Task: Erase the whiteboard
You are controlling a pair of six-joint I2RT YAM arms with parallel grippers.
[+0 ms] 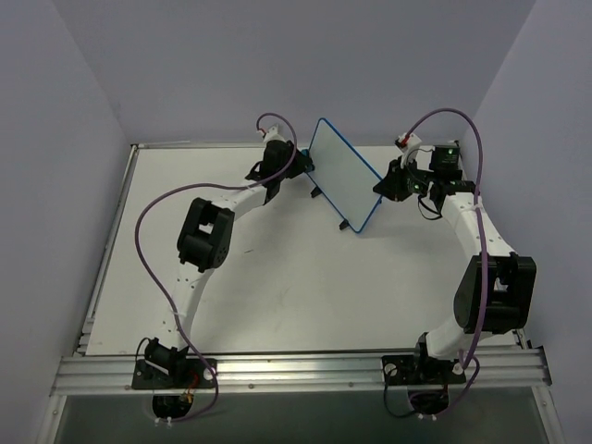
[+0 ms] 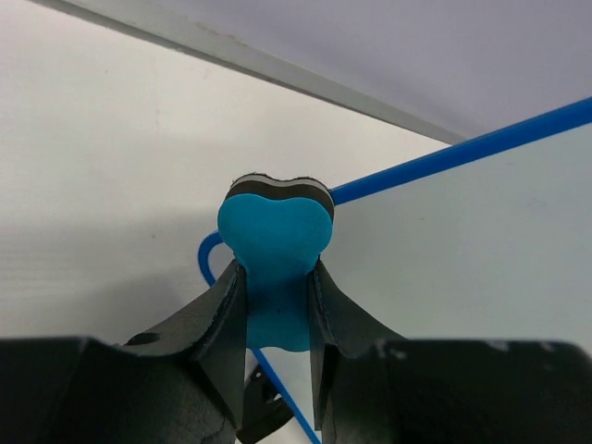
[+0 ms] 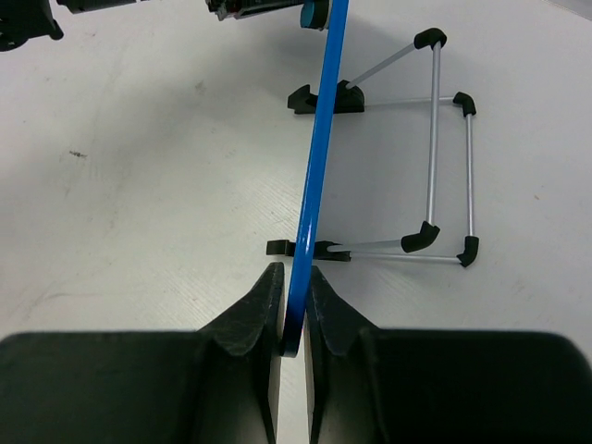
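Note:
The whiteboard, white with a blue frame, stands upright at the table's back middle on its black feet. No writing shows on it. My right gripper is shut on the whiteboard's blue edge, at the board's right side. My left gripper is shut on the blue bone-shaped eraser, whose dark felt end sits at the board's bottom left corner. The board face fills the right of the left wrist view.
A wire stand with black tips props the board from behind. The white table spreads in front of the board. Back wall and table edge lie close behind the left gripper.

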